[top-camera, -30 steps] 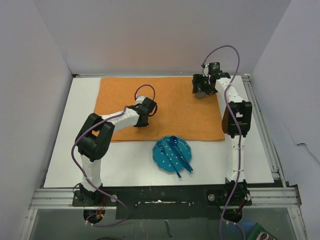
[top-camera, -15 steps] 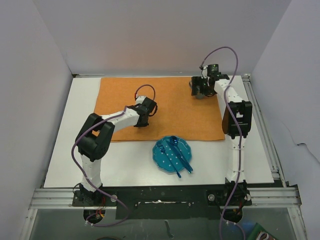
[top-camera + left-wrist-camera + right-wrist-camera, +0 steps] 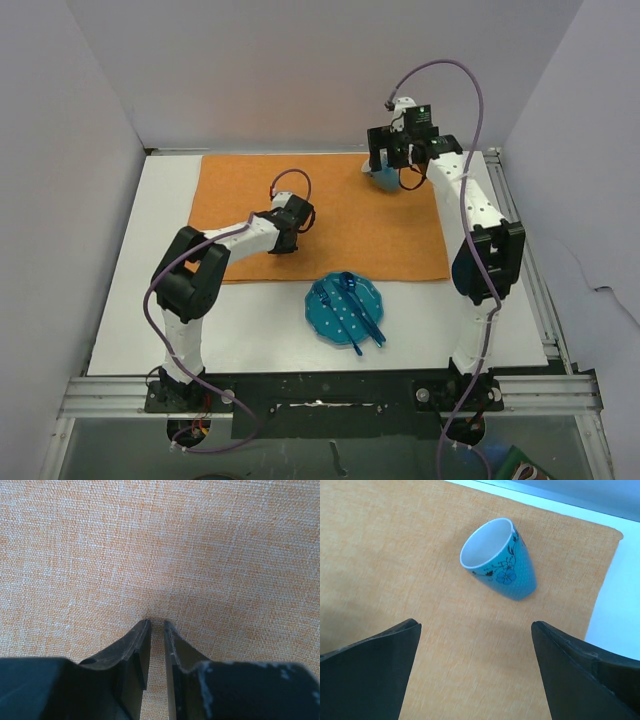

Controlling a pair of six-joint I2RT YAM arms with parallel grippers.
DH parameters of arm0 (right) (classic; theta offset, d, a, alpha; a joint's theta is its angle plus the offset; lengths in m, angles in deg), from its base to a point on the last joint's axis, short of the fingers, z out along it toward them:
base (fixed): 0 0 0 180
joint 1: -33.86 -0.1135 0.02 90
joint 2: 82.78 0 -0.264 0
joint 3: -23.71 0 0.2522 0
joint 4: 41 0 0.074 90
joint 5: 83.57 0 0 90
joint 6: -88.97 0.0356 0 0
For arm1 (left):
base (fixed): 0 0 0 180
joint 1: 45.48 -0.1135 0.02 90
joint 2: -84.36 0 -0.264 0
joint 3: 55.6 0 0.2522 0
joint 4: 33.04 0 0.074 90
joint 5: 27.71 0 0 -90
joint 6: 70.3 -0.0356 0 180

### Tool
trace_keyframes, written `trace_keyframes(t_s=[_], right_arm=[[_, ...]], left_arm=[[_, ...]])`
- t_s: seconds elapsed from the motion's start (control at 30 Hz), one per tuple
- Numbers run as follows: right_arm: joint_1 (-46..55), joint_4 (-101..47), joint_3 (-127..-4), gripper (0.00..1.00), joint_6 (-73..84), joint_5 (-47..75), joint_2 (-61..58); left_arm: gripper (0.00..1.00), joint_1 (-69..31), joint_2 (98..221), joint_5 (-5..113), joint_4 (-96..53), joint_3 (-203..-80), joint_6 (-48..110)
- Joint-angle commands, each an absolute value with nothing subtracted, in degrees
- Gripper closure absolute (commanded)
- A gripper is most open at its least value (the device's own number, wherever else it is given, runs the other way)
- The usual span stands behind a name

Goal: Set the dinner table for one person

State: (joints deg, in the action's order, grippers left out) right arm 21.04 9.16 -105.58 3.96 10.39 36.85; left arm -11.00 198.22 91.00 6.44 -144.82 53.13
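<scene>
Overhead, the blue cup (image 3: 499, 560) is mostly hidden by the wide-spread right gripper (image 3: 475, 626); the left gripper (image 3: 157, 623) is seen nearly closed, empty.

Blue cup (image 3: 500, 560), white inside, dark flower print, on orange cloth (image 3: 395, 555) near its corner. White surface (image 3: 612, 595) borders the cloth right and far. Right pincer (image 3: 475, 625) spread wide, clear of cup, holding nothing.
</scene>
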Motion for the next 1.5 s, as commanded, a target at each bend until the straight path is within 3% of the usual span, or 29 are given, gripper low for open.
trace_keyframes(t_s=[0.0,0.2,0.63,1.0,1.47], right_arm=[[19.67,6.19,-97.93,0.02,4.89,6.84,28.48],[19.47,5.62,-93.79,0.02,5.18,7.45,26.40],[19.55,8.60,-99.02,0.02,3.11,9.41,36.70],[19.54,9.45,-111.57,0.02,-2.48,8.49,48.98],[19.75,16.15,-118.47,0.02,-19.15,20.12,52.90]], left_arm=[[0.82,-10.91,197.79,90.76,4.87,-143.04,53.96],[0.82,-10.77,195.45,90.81,5.25,-142.35,54.28],[0.83,-10.76,196.00,90.19,6.12,-143.15,54.42],[0.83,-10.67,196.54,90.10,6.50,-143.65,54.30],[0.83,-10.72,199.73,89.18,6.93,-145.26,54.24]])
